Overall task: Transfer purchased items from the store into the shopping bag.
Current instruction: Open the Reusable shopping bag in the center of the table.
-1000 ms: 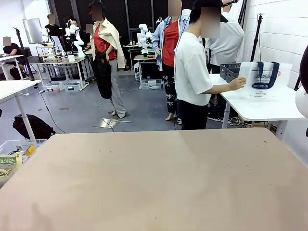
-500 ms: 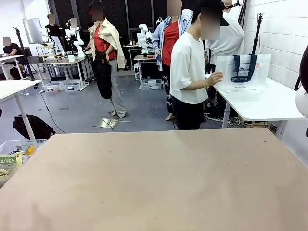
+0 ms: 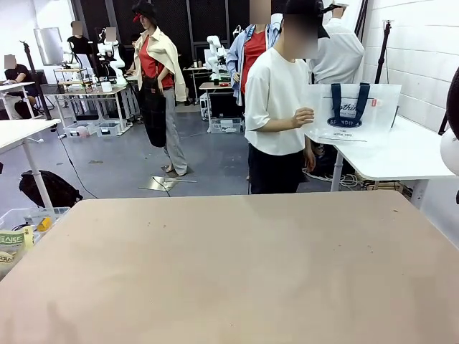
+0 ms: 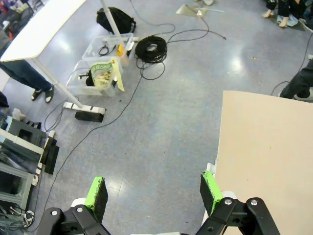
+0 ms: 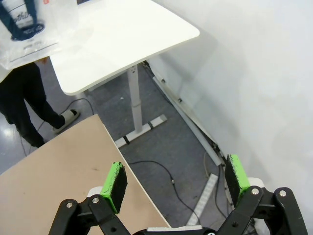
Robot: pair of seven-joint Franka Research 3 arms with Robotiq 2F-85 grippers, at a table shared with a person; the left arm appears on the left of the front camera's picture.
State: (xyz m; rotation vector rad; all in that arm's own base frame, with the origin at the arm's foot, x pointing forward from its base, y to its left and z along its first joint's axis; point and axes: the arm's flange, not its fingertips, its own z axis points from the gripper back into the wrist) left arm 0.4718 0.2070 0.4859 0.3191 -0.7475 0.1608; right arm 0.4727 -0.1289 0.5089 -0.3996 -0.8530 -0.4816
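**Shopping bag [image 3: 353,109] in the person's [image 3: 276,100] grasp.**
Light, limp, probably slippery; best taken by its navy straps [image 3: 336,99]. Left hand [image 4: 152,190], right hand [image 5: 177,175]: released, empty.

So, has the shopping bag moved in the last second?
Yes. In the front view the shopping bag has shifted toward picture left along the white side table, from its middle to its left end, carried by the person's hand.

Dark print on the side of the shopping bag [image 3: 355,113], not legible.
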